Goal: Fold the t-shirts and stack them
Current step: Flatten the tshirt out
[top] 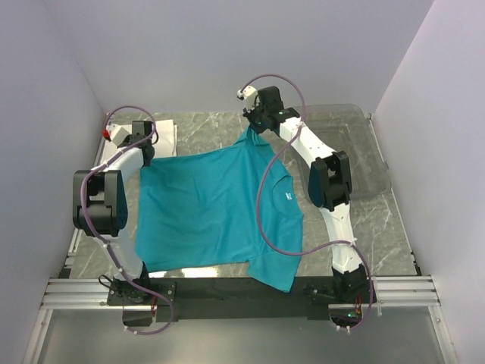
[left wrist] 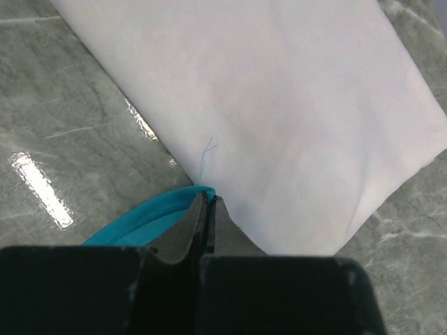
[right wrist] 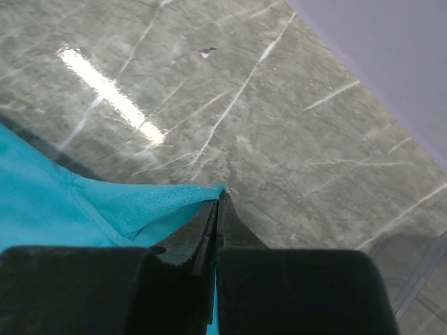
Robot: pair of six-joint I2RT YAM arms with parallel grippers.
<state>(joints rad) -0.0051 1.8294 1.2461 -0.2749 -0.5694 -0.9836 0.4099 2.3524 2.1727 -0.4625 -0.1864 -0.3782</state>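
A teal-blue t-shirt (top: 212,208) hangs stretched between both arms above the marble table (top: 204,129), its lower part draping toward the near edge. My left gripper (top: 145,155) is shut on the shirt's hem (left wrist: 150,216) at its far-left corner. My right gripper (top: 254,129) is shut on the far-right corner (right wrist: 160,202). A white t-shirt (top: 163,136) lies folded flat at the far left. In the left wrist view the white t-shirt (left wrist: 279,112) fills the area just beyond my fingers.
A clear plastic bin (top: 356,152) stands at the far right, partly behind the right arm. Pale walls close in on three sides. A metal rail (top: 242,292) runs along the near edge by the arm bases.
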